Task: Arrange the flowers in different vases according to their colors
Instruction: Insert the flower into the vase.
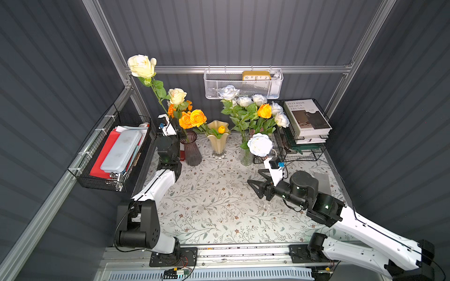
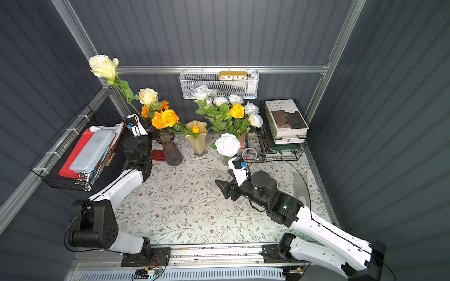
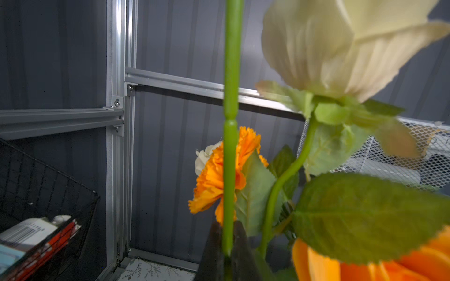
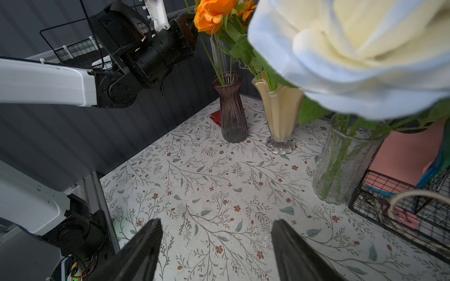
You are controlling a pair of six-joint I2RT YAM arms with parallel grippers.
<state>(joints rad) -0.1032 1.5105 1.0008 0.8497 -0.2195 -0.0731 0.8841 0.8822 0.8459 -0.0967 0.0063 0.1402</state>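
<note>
My left gripper (image 3: pixel 227 243) is shut on the middle of a green stem (image 3: pixel 230 97). That stem carries a cream-yellow rose (image 1: pixel 141 65) raised high at the back left, its lower end in the purple vase. Beside it, the ribbed purple vase (image 1: pixel 192 150) holds orange roses (image 1: pixel 192 119), marigolds (image 3: pixel 211 180) and another cream-yellow rose (image 1: pixel 177 96). The cream-yellow vase (image 1: pixel 218 142) has a small yellow-orange bud (image 1: pixel 221 129) in its mouth. White roses (image 1: pixel 260 144) and one orange rose (image 1: pixel 264 110) stand in the clear glass vase (image 4: pixel 345 165). My right gripper (image 1: pixel 254 179) hovers open and empty over the tablecloth in front of that vase.
A white mesh basket (image 1: pixel 243 85) with a clock hangs on the back wall. A black wire basket (image 1: pixel 109 155) of folders hangs at the left. A black wire rack (image 1: pixel 304 146) with books stands at the right. A small red object (image 2: pixel 158 155) lies behind the purple vase.
</note>
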